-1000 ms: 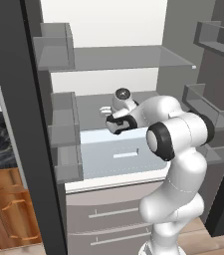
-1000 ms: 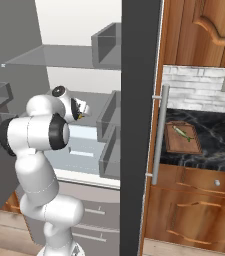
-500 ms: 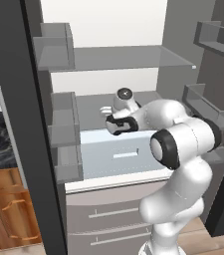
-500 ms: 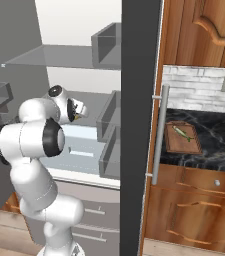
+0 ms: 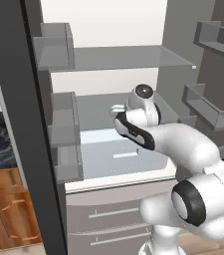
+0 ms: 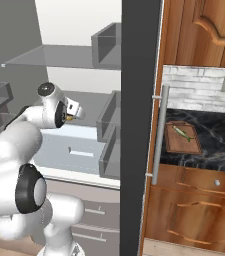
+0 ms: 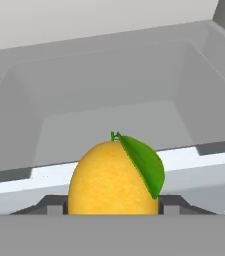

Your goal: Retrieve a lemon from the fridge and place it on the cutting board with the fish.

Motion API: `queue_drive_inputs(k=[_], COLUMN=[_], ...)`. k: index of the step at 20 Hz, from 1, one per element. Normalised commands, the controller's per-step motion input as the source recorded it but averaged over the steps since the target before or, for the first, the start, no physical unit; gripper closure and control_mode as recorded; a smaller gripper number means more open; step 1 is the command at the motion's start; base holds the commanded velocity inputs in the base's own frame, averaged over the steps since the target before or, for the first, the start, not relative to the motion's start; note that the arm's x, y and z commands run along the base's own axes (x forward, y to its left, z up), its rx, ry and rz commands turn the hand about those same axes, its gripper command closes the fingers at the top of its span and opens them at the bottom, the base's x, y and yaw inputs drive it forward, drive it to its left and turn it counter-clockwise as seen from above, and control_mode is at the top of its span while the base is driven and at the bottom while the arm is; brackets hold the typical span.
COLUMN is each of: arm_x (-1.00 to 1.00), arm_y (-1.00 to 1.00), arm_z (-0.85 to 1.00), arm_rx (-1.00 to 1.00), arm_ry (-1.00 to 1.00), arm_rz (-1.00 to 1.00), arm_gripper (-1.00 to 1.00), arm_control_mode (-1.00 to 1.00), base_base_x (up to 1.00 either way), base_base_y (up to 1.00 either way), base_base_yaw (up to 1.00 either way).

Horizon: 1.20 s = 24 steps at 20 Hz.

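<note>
Inside the open fridge (image 5: pixel 108 60), above the pale drawer (image 5: pixel 118 157), we see our pincer (image 6: pixel 72 116) clamped on the lemon (image 7: pixel 113 181), its green leaf (image 7: pixel 144 163) up. Off right on the black desk (image 6: pixel 219 145), the cutting board (image 6: pixel 188 147) carries the fish (image 6: pixel 182 133).

The lemon (image 7: pixel 113 178) sits at six o'clock, low in the middle, with a green leaf (image 7: pixel 145 162) hanging from its stem toward four o'clock. A dark finger tip (image 7: pixel 51 205) touches it at each flank, clamping it. Toward twelve o'clock lies a shut drawer (image 7: pixel 109 95) of the fridge under grey glass, its pale front rim (image 7: pixel 194 160) crossing behind the fruit.
</note>
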Motion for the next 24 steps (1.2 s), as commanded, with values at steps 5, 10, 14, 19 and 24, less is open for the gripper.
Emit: queue_drive_inputs(k=[5, 10, 14, 19, 24], arm_x=[-1.00, -1.00, -0.99, -0.96, -0.80], arm_y=[-0.37, -0.20, -0.09, -0.03, -0.15], arm_z=[0.42, 0.43, 0.36, 0.39, 0.04], arm_rx=[0.00, -0.02, -0.05, -0.07, -0.02], arm_ry=[0.00, 0.07, 0.13, 0.21, 0.09], arm_rz=[0.00, 0.00, 0.04, 0.05, 0.07], arm_gripper=[1.00, 1.00, 1.00, 1.00, 1.00], arm_control_mode=[-1.00, -1.00, -1.00, -1.00, -1.00], base_base_x=[0.00, 0.00, 0.00, 0.00, 0.00], base_base_y=[0.00, 0.00, 0.00, 0.00, 0.00], base_base_yaw=[0.00, 0.00, 0.00, 0.00, 0.00])
